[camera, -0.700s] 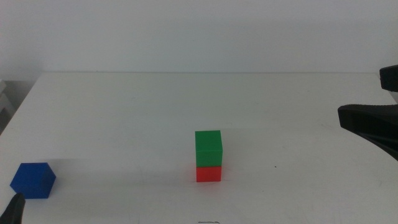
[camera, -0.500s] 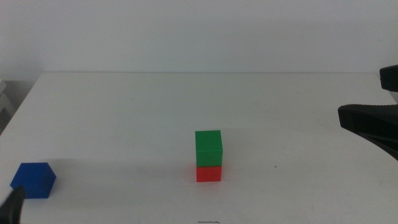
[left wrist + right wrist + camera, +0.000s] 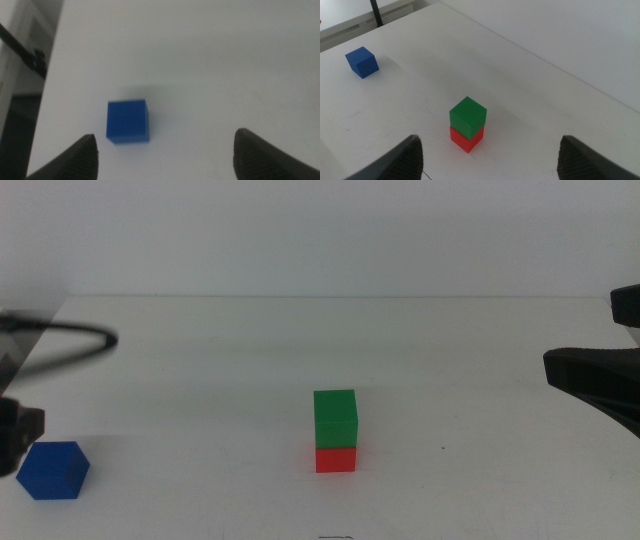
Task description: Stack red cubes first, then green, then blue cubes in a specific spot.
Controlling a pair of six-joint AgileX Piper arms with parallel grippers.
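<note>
Green cube (image 3: 335,418) sits on red cube (image 3: 336,459), blue cube (image 3: 54,470) well left of it under the left gripper (image 3: 165,150), fingers wide, empty; right gripper (image 3: 490,155) likewise.

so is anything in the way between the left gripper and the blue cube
Nothing visible. In the left wrist view the blue cube sits alone on bare white table, ahead of the open left gripper and nearer one jaw. The green cube on the red cube stands well off to the side; the right gripper waits apart.
</note>
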